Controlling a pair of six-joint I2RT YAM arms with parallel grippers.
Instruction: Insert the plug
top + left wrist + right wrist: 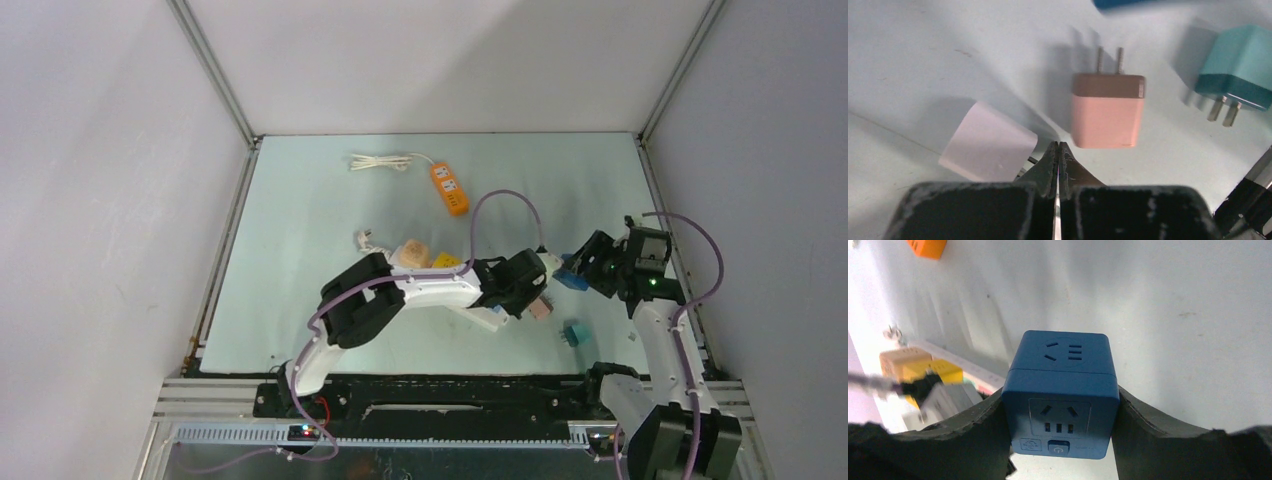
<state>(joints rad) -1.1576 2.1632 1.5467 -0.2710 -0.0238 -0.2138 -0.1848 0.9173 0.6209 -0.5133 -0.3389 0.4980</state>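
Pink plug (1106, 112) on the table (923, 60), just beyond the shut left fingers (1049, 165); blue socket cube (1062, 390) clamped between the right fingers (973, 430).
The plug lies flat just ahead and slightly right of the left fingertips, its long axis running straight away from them, both prongs pointing away; the fingers are pressed together, holding nothing. The left arm is nearer; the right arm holds the cube close by. Count: one pink plug, one teal plug (1240, 70), one pale lilac block (988, 147), one tan block (898, 360), one yellow block (945, 371), one blue socket cube, one orange power strip (450, 188).
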